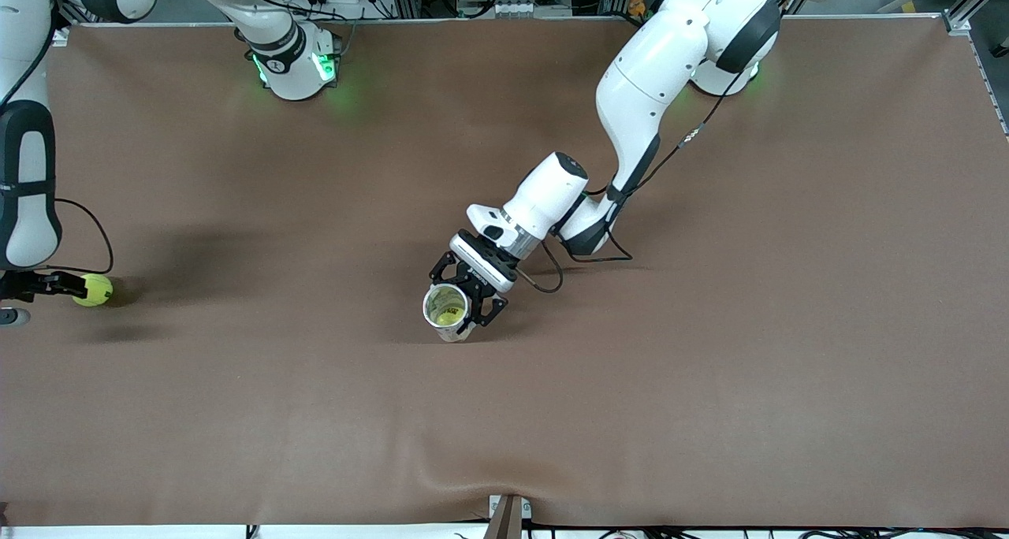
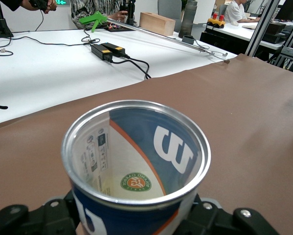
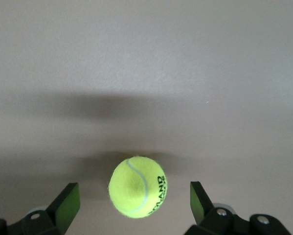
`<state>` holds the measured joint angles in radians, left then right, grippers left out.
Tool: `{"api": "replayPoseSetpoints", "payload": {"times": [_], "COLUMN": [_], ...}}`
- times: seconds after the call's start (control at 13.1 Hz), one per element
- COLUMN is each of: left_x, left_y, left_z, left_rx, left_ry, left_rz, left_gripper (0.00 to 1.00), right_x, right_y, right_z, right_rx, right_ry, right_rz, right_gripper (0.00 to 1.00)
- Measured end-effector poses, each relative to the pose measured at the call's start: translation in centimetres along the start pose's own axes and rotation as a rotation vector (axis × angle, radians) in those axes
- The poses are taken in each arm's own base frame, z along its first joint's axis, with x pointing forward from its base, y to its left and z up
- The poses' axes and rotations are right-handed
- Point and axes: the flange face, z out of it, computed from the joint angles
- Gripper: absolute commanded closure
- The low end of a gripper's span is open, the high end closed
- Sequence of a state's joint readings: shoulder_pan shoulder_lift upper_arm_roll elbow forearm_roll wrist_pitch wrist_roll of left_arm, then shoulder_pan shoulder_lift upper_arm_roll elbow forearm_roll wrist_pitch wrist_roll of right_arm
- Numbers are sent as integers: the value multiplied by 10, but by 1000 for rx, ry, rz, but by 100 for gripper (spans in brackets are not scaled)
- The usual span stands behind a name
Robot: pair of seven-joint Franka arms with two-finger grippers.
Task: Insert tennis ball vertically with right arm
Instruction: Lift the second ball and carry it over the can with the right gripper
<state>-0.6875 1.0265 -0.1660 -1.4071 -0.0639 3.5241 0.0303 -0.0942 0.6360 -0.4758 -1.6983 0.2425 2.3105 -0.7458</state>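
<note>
At nine o'clock on the worktop [image 1: 709, 405], tennis ball [image 1: 93, 290] lies below spread right claw [image 3: 135, 200]; an off-centre closure risks rolling it away from the can [image 1: 446, 311] gripped upright in left claw [image 1: 467, 296].

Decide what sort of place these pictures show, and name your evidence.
Probably a robotics lab: two robot arms mounted at a brown-covered table, aluminium framing and cabled work benches nearby.

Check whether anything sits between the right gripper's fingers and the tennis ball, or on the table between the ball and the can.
Nothing visible does. The right gripper is open with the tennis ball below its fingers. Only bare table lies between the ball and the can, held upright by the left gripper.
</note>
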Motion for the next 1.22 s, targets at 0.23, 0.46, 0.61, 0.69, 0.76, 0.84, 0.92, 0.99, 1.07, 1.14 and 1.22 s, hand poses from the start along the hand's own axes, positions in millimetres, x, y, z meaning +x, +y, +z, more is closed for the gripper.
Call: {"api": "replayPoseSetpoints", "payload": {"times": [0.23,0.46,0.61,0.69,0.76,0.84,0.92,0.99,1.07,1.14,1.22], "left_x": [0,0,0,0,0,0,0,0,0,0,0], "left_y": [0,0,0,0,0,0,0,0,0,0,0], "left_z": [0,0,0,0,0,0,0,0,0,0,0], "left_rx": [0,0,0,0,0,0,0,0,0,0,0], "left_ry": [-1,-1,-1,-1,-1,-1,-1,-1,-1,-1,-1], "left_rz": [-1,-1,-1,-1,-1,-1,-1,-1,-1,-1,-1], "left_gripper": [22,22,22,22,22,22,22,22,22,22,22], "right_x": [-11,-24,-24,-24,-23,-22,-21,-22,-24,-26,-26], "right_y": [12,23,21,18,17,14,12,11,13,15,15], "right_z": [31,55,60,63,65,68,71,74,76,77,77], "right_rx": [37,67,74,78,81,87,93,100,106,110,115], "right_ry": [39,35,31,29,27,25,25,25,24,22,21], "right_rz": [-17,-18,-21,-23,-25,-27,-29,-27,-23,-21,-20], "right_gripper": [0,0,0,0,6,18,28,34,34,34,35]}}
